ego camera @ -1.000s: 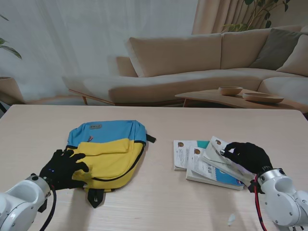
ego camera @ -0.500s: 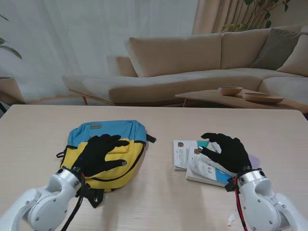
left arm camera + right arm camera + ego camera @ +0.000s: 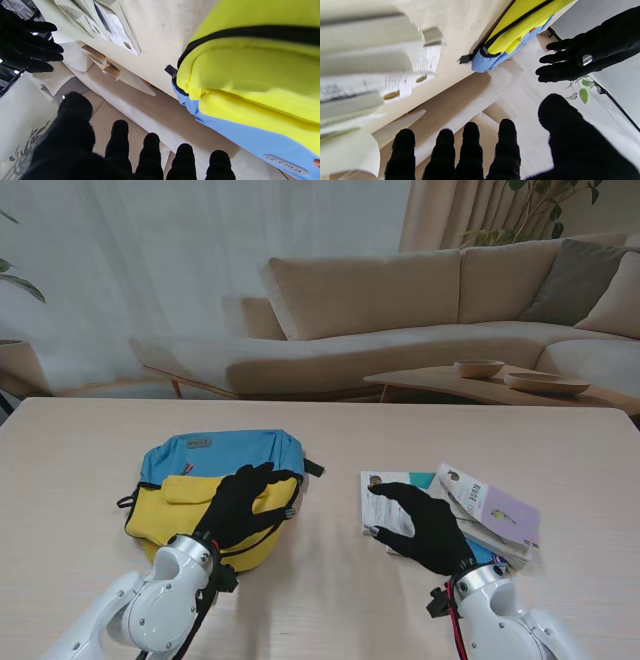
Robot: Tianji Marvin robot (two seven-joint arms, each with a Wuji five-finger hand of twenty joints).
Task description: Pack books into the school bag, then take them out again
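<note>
Yellow and blue fabric makes up the soft school bag (image 3: 215,485), which lies flat and zipped on the pale wooden worktop (image 3: 330,600), left of a loose pile of thin paperback books (image 3: 455,515). Both gloved hands are seen spread and empty: the left hand (image 3: 243,505) over the bag's right edge, the right hand (image 3: 425,525) over the books' near left part. The books are judged light, floppy and slippery, best pinched at the spine; the bag limp, best taken at its zip.

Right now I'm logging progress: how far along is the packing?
Done: nothing packed; the books lie on the table right of the bag, whose zip looks shut. In hand: nothing; left hand over the bag and right hand over the books are both open. Left: open the bag, pack, unpack.
</note>
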